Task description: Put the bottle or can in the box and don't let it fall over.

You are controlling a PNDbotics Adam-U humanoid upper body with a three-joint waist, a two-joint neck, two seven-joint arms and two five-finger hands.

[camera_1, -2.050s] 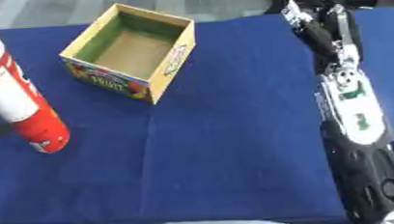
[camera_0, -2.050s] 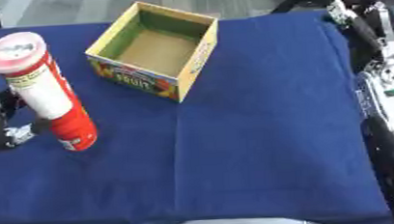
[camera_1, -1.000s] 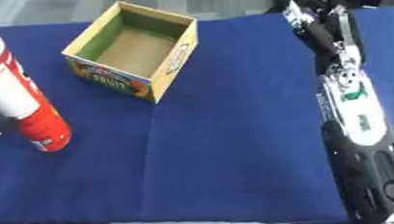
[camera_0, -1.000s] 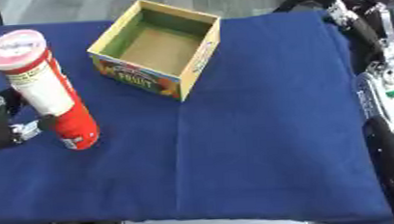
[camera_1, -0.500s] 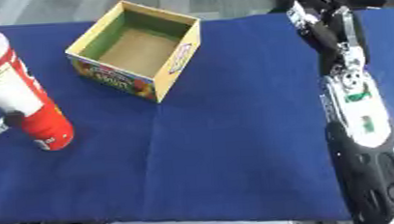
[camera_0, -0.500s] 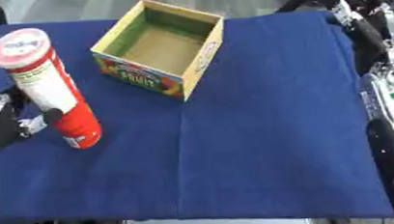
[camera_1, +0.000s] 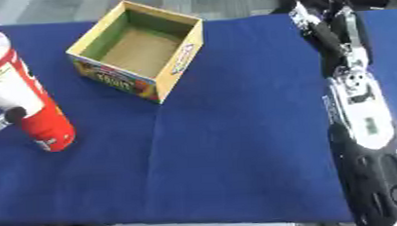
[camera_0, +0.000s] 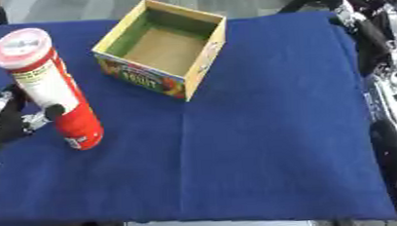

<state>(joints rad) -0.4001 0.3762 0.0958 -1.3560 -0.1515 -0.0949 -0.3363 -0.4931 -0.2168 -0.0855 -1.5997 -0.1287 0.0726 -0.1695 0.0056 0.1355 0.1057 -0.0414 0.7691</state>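
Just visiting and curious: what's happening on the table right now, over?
Left hand at the red can, fingers against it. Can upright on the blue cloth, box empty. Right hand's fingers visible. Path clear.

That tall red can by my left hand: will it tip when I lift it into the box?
Probably tippy: the red can is tall and narrow on a small base. Its round wall would likely roll if it fell on the blue cloth. The left hand sits around the middle of it, so a higher hold may steady it over the box.
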